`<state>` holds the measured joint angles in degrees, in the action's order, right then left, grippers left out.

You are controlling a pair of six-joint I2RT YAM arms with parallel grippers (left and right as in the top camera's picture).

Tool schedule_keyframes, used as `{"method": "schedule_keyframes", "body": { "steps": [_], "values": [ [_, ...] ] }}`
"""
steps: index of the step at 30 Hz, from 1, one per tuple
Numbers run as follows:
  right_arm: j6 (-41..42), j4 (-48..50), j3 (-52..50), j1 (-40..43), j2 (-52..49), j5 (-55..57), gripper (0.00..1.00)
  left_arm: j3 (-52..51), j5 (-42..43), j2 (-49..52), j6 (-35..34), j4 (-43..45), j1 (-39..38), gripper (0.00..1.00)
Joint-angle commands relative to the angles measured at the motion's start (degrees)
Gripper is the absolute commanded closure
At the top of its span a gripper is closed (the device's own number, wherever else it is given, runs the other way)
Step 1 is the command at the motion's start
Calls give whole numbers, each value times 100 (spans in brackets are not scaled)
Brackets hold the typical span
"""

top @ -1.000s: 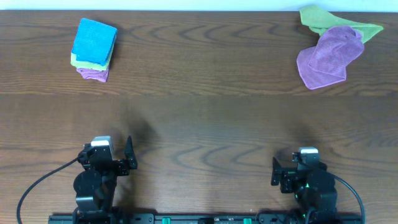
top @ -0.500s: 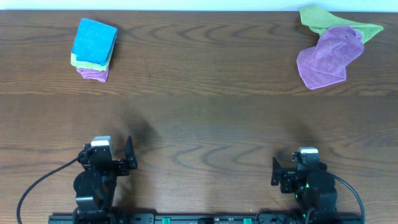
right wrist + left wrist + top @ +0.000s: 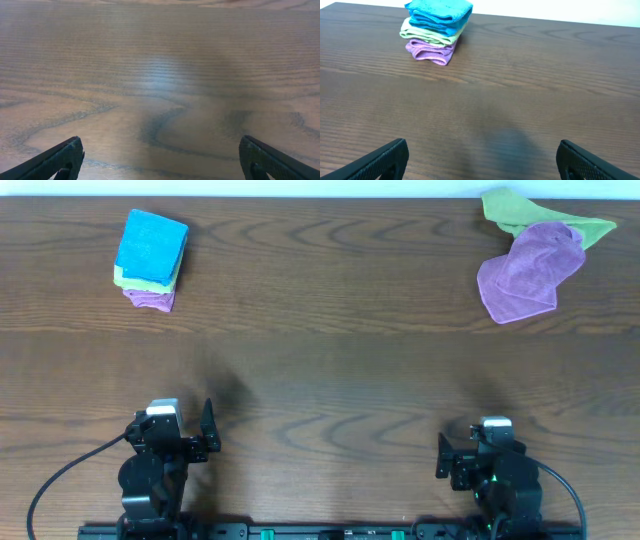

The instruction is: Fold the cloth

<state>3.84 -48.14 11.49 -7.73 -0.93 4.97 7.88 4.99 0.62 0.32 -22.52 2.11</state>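
Note:
The lilac cloth (image 3: 528, 272) lies crumpled at the far right of the table, partly on a lime-green cloth (image 3: 528, 212). It shows only in the overhead view. My left gripper (image 3: 208, 430) is open and empty at the near left edge; its fingertips (image 3: 481, 159) frame bare wood. My right gripper (image 3: 441, 455) is open and empty at the near right edge; its fingertips (image 3: 161, 159) frame bare wood. Both grippers are far from the cloth.
A folded stack (image 3: 150, 260) of a blue, a green and a purple cloth sits at the far left; it also shows in the left wrist view (image 3: 437, 30). The dark wooden table (image 3: 320, 370) fills the scene.

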Motion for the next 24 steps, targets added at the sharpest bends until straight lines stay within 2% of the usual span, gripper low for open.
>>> {"method": "schedule_keyframes", "body": {
  "steps": [1, 17, 19, 22, 24],
  "values": [
    [-72, -2, -76, 52, 61, 63, 1, -120, -4, -37, 101, -13, 22, 5],
    [-74, 52, -76, 52, 61, 129, 1, -120, -4, -37, 101, -13, 22, 5],
    [13, 549, -79, 52, 61, 28, 1, -120, -4, -37, 101, -13, 22, 5],
    [1202, 1827, -76, 52, 61, -321, 1, -120, -4, -37, 101, -13, 22, 5],
    [1458, 2072, -76, 52, 61, -304, 1, -120, -4, -37, 101, -13, 22, 5]
  ]
}}
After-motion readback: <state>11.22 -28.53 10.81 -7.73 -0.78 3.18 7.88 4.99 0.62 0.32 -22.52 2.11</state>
